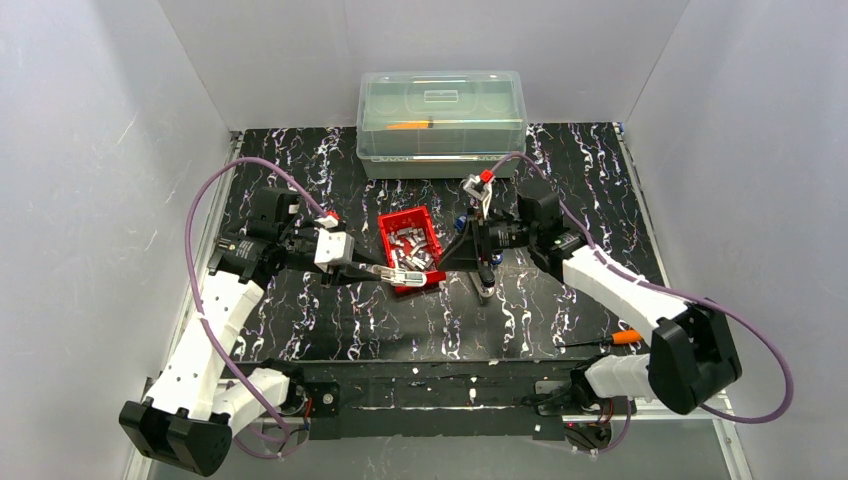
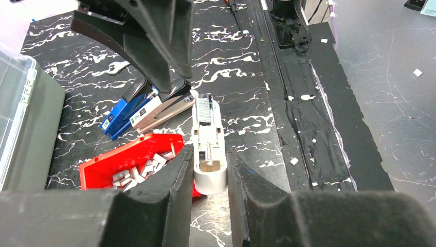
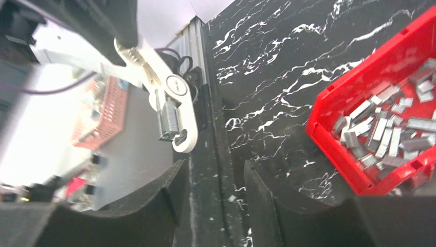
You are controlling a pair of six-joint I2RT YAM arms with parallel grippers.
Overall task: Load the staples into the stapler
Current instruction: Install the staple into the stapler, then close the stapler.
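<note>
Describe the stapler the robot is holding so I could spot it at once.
Find the red bin of staples on the black table. Beside it, the left gripper clamps a silver stapler. Unlike the blue stapler past the bin, it is gripped, its staple channel showing.

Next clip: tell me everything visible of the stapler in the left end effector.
The stapler is small, silver-grey metal with a white body and a rounded rear end. It is opened: its staple channel lies bare, facing up, with what looks like a strip of staples at the far end. The left end effector is shut on its rear end, one finger on each side, holding it level by a corner of the red bin. Whether it touches the bin cannot be told.
</note>
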